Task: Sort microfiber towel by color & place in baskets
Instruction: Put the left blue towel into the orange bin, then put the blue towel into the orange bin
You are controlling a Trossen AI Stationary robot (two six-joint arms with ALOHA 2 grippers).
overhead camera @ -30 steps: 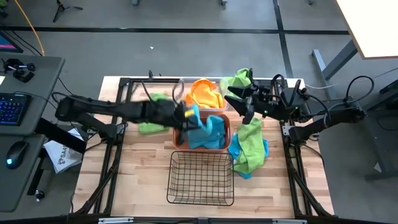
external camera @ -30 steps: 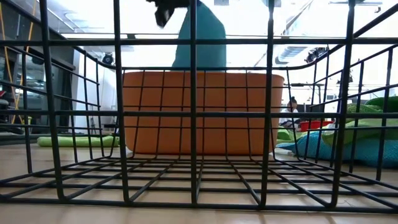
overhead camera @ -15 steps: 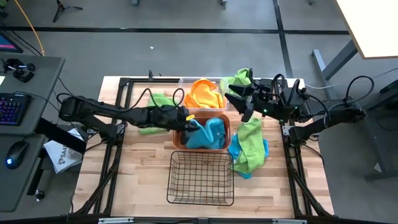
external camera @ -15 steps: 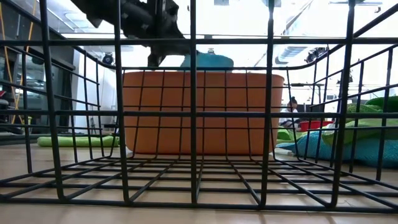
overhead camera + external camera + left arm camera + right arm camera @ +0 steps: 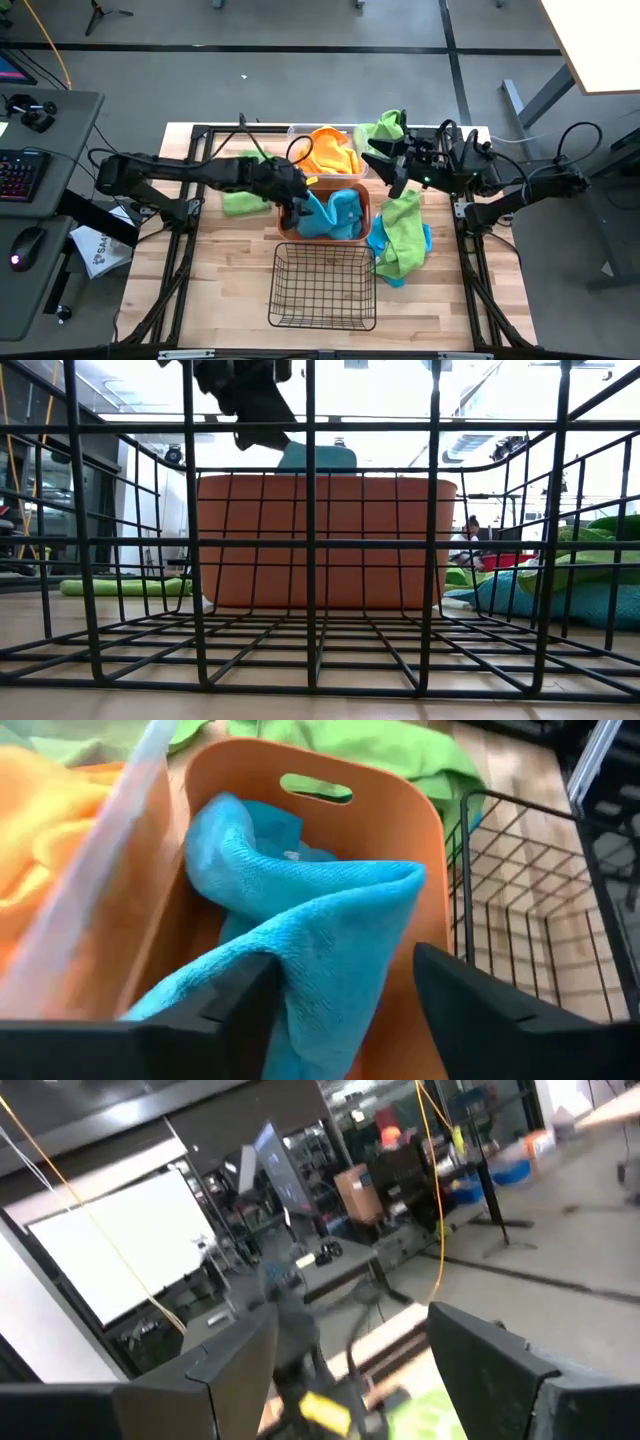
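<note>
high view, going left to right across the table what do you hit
green towel → left gripper → orange bin holding blue towels → green and blue towel pile

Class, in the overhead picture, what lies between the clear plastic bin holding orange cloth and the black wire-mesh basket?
The orange plastic bin, holding blue towels, lies between the clear plastic bin and wire-mesh basket; the high view shows it.

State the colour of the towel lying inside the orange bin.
Blue, a bright turquoise; the towel shows best in the left wrist view.
</note>
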